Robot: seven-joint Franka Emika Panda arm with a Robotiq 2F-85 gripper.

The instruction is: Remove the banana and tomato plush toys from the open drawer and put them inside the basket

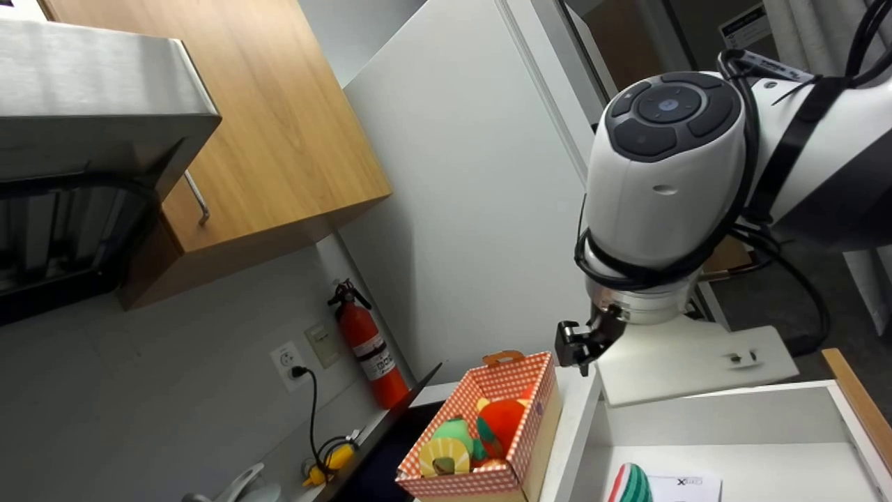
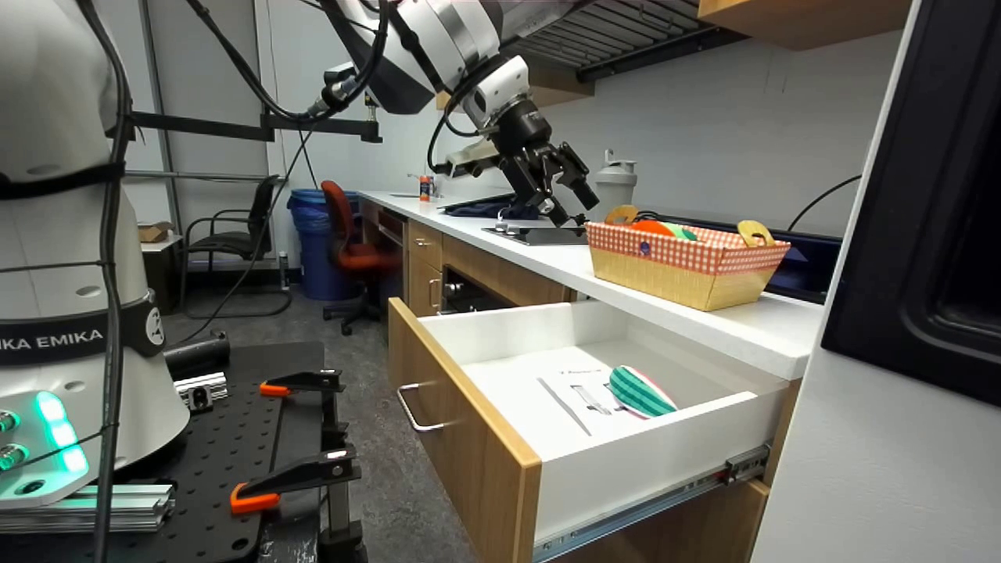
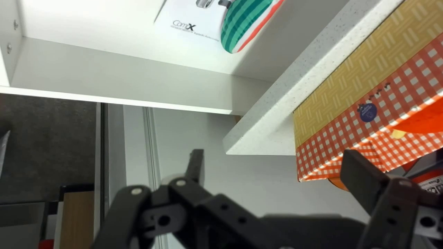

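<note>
The open white drawer holds a striped watermelon plush lying on a paper sheet; the plush also shows in the wrist view. The checkered basket stands on the counter beside the drawer and also shows in the wrist view. In it lie a round red plush, possibly the tomato, a green plush and a yellow slice-like plush. I cannot make out a banana. My gripper is open and empty, raised above the counter level near the basket; it also shows in an exterior view.
The white counter edge runs between drawer and basket. A fire extinguisher and a grey bottle stand behind. A range hood and a wooden cabinet hang above. Clamps stick out from the robot's table.
</note>
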